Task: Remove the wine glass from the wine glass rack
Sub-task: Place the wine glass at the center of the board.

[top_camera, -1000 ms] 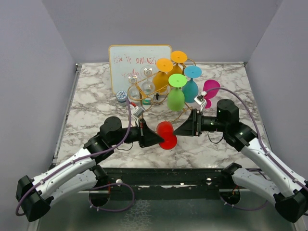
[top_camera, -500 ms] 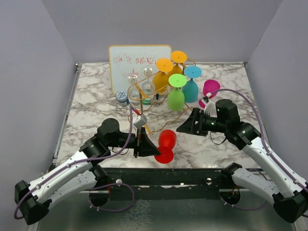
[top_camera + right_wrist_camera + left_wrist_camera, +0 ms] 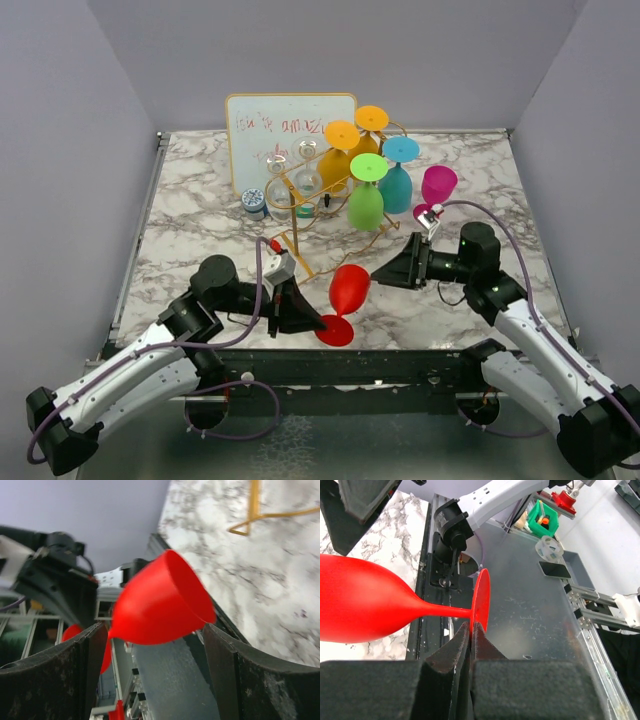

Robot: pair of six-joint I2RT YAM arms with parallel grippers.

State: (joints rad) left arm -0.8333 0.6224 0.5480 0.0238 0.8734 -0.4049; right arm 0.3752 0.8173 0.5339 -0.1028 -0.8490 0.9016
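- Your red wine glass (image 3: 347, 290) is off the wine glass rack (image 3: 299, 256), in front of it on the arm-base side and apart from its gold wire.
- It sits tilted, its bowl pointing back toward the rack and its foot toward the worktop's (image 3: 200, 220) near edge.
- Your left tool (image 3: 318, 322) is clamped on the wine glass, its fingers (image 3: 445, 660) pressed together on the rim of the foot.
- Your right tool (image 3: 382, 274) stands in front of the rack and to its right; its wrist view shows the bowl between the two fingers (image 3: 50, 675). From above you see no gap between the tool and the bowl.
- On the rack you have green (image 3: 366, 205), teal (image 3: 397, 185) and orange glasses (image 3: 336, 165) hanging foot up, with clear ones (image 3: 305, 180) on its left side.
- A magenta glass (image 3: 437, 185) stands upright just right of the rack.
- A whiteboard (image 3: 285, 125) leans behind it.
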